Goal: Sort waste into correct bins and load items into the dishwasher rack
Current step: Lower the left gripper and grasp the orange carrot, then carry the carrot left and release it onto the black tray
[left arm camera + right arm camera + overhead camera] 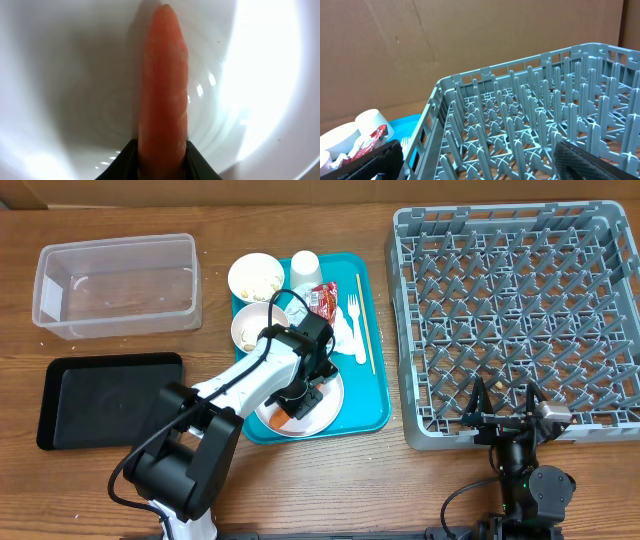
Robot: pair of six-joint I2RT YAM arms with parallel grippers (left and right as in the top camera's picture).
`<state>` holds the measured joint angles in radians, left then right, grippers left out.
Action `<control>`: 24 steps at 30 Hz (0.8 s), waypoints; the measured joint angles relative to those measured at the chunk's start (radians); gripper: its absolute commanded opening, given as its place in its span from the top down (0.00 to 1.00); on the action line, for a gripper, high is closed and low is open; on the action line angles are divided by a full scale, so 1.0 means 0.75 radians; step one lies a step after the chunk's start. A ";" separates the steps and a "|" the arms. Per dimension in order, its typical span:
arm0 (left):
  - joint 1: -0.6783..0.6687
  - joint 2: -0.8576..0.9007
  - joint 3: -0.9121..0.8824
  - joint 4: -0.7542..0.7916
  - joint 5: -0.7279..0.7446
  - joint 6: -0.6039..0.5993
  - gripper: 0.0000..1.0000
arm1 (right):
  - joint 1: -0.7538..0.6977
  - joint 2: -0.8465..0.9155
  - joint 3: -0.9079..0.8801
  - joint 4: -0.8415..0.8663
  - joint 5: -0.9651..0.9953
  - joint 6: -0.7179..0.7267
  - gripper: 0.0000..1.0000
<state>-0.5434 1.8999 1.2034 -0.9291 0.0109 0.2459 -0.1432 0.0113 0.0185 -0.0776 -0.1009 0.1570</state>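
The left end effector (297,402) clamps the carrot (164,85) on the plate (326,413); right end effector (500,408) spread apart.

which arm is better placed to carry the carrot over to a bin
Left. The left gripper is down on the plate with the carrot between its fingers, and the clear tub and black tray lie on that side. The right gripper stands open at the dishwasher rack's near wall.

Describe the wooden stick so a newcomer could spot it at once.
Find the teal rectangular serving tray mid-table. Along its right edge, beside the large grey plastic grid rack, lies the thin pale wooden stick. It is the only long straight sliver, just right of the white plastic fork.
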 measured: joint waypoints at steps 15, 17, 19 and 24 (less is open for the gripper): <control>0.009 0.013 0.537 -0.526 0.031 -0.245 0.96 | 0.000 -0.001 0.000 0.001 -0.001 0.000 0.00; 0.031 0.016 0.629 -0.619 0.024 -0.299 0.96 | 0.000 -0.001 0.000 0.001 0.000 -0.001 0.00; 0.081 0.016 0.718 -0.701 0.006 -0.367 0.96 | -0.001 -0.001 0.000 0.001 0.000 0.001 0.00; 0.425 0.015 0.813 -0.823 -0.041 -0.541 0.96 | 0.000 -0.001 0.000 0.001 0.001 0.000 0.00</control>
<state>-0.2249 1.9114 1.8133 -1.5463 -0.0196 -0.1600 -0.1432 0.0109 0.0185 -0.0769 -0.1005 0.1570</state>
